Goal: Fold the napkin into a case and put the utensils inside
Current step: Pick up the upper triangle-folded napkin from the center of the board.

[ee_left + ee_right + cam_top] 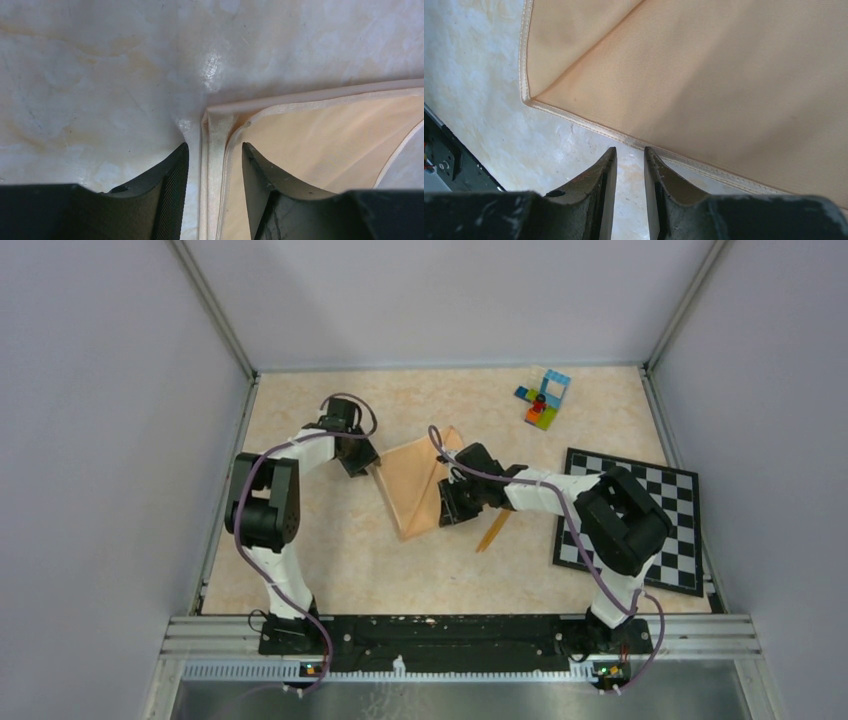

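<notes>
The left claw (215, 146) stands about half open and straddles the hemmed corner of the soft peach-tan cloth napkin (412, 490), the hem lying in the gap and not yet pinched; that corner is the one farthest from the black-and-white checkered board (685, 530); the right claw (630, 149) is nearly closed, with only a thin slit and bare tabletop (340, 570) showing through it, so it holds nothing; its tips sit just at the napkin's near edge; the napkin itself lies flat on the tabletop to the left of the board, apart from it; by my reading the task is in its early folding stage: one layer is already turned over along a diagonal crease, leaving a broad wedge rather than a narrow pocket, so further folds and the loading of the utensils remain; the wedge's long axis runs from a pointed near end to a wider far end, slanting toward the board as it recedes; one slim orange plastic utensil (494, 531) lies between napkin and board on much the same slant, outside the cloth; a second I cannot make out; multicoloured toy bricks (542, 400) sit beyond the board's far left corner.
</notes>
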You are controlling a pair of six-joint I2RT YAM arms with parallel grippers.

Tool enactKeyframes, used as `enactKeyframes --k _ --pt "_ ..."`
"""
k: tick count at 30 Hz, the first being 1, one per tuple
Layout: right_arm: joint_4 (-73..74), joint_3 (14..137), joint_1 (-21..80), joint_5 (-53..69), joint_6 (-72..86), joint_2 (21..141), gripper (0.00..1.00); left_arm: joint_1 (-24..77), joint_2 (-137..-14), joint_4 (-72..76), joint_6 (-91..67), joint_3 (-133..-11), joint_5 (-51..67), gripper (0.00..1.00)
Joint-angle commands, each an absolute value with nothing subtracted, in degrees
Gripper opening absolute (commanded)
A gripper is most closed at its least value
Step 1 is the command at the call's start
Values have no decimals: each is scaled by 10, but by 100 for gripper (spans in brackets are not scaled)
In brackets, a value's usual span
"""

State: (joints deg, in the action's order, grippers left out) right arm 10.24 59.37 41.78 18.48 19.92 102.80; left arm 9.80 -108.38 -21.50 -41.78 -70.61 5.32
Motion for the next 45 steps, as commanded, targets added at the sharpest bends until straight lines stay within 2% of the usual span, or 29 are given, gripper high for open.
enactKeyframes --k 1,4,8,12,13,15,19,22,26,28,31,39,45 --pt "96 628 430 171 188 1023 26 116 -1112 -274 -444 -742 -9 48" --pt "96 635 440 159 182 1011 28 124 -1130 -308 -452 -761 -35 44" --pt "58 638 492 119 136 987 42 130 -1140 -316 -458 -758 -49 37" --pt "12 646 583 -42 60 984 60 130 -1149 -308 -444 -754 -47 22" --pt "11 655 605 -71 42 989 63 130 -1150 -307 -441 -754 -45 17" --pt "25 680 631 -142 19 1019 67 130 -1151 -303 -437 -752 -38 13" --pt "56 725 657 -191 -6 1078 64 130 -1155 -292 -433 -750 -19 12" --pt "62 749 676 -229 -20 1108 58 130 -1158 -291 -432 -749 -18 12" --pt "82 782 679 -238 -11 1144 42 130 -1158 -287 -433 -745 -18 12" --pt "82 788 679 -236 -8 1151 38 130 -1159 -286 -433 -743 -19 12" --pt "87 800 679 -226 -4 1159 39 130 -1162 -286 -432 -741 -18 13" --pt "92 809 679 -194 43 1184 49 130 -1156 -286 -424 -742 -21 15" --pt "98 791 676 -224 73 1200 48 130 -1157 -288 -420 -741 -22 17"
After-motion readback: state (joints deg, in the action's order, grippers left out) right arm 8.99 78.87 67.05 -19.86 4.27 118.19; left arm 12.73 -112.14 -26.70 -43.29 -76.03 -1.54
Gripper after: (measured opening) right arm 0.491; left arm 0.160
